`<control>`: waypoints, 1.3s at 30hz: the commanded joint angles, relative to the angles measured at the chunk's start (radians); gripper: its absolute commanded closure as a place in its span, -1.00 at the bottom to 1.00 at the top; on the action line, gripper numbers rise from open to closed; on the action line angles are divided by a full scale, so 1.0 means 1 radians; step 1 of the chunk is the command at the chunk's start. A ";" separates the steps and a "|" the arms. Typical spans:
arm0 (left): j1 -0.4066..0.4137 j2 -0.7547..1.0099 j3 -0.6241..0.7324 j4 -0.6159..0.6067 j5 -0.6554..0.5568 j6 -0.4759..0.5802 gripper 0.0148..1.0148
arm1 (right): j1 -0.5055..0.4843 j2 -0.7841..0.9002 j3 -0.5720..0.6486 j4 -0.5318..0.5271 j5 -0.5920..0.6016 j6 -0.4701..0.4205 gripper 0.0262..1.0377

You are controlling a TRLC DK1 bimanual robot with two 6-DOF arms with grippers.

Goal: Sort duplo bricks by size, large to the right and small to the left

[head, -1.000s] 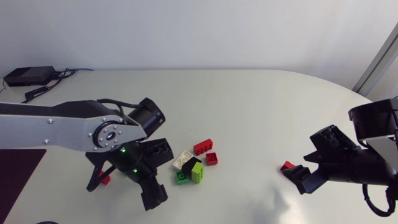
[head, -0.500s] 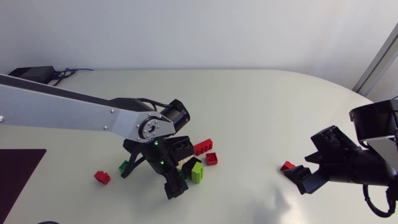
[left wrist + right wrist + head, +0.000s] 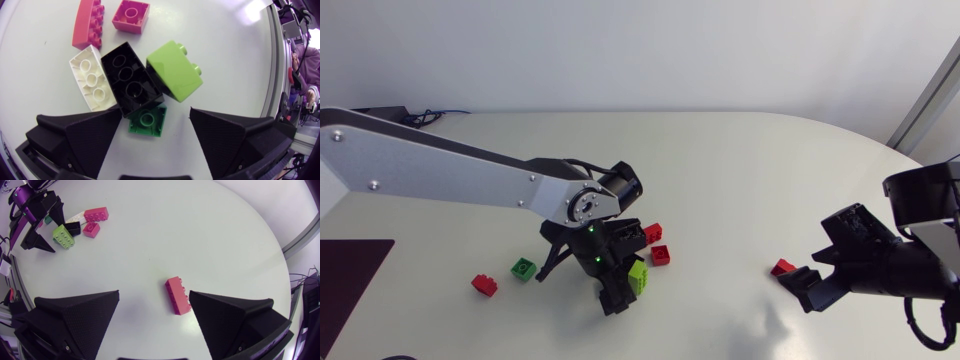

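Observation:
My left gripper (image 3: pixel 605 280) hangs open over the brick pile at mid-table. In the left wrist view a small green brick (image 3: pixel 146 119) lies between its fingers, untouched by either. Ahead of it lie a long black brick (image 3: pixel 131 79), a long white brick (image 3: pixel 91 84), a lime brick (image 3: pixel 175 70), a long red brick (image 3: pixel 89 22) and a small red brick (image 3: pixel 131 16). On the left lie a small green brick (image 3: pixel 524 268) and a small red brick (image 3: pixel 484 285). My right gripper (image 3: pixel 810 285) stands open at the right beside a long red brick (image 3: pixel 178 295).
The left arm (image 3: pixel 440 170) stretches across the left half of the table. A black box with cables (image 3: pixel 380 113) sits at the far left corner. Bare tabletop (image 3: pixel 730 180) lies between the pile and the right gripper.
The left arm has swung right, from beside the small bricks on the left to above the pile. The right arm and its red brick have not moved.

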 commanded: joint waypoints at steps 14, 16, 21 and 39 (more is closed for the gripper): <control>0.009 -0.004 -0.037 0.005 -0.042 -0.030 0.52 | -0.011 -0.003 -0.039 -0.001 -0.006 -0.006 -0.94; 0.012 -0.014 -0.054 0.014 -0.042 -0.023 0.54 | -0.013 -0.008 -0.042 -0.002 -0.007 -0.006 -0.94; 0.068 -0.066 -0.094 0.015 -0.044 -0.003 0.54 | -0.014 -0.012 -0.045 -0.002 -0.007 -0.008 -0.94; 0.496 -0.238 -0.217 0.005 -0.042 0.218 0.54 | 0.006 -0.011 -0.058 0.016 -0.012 0.010 -0.94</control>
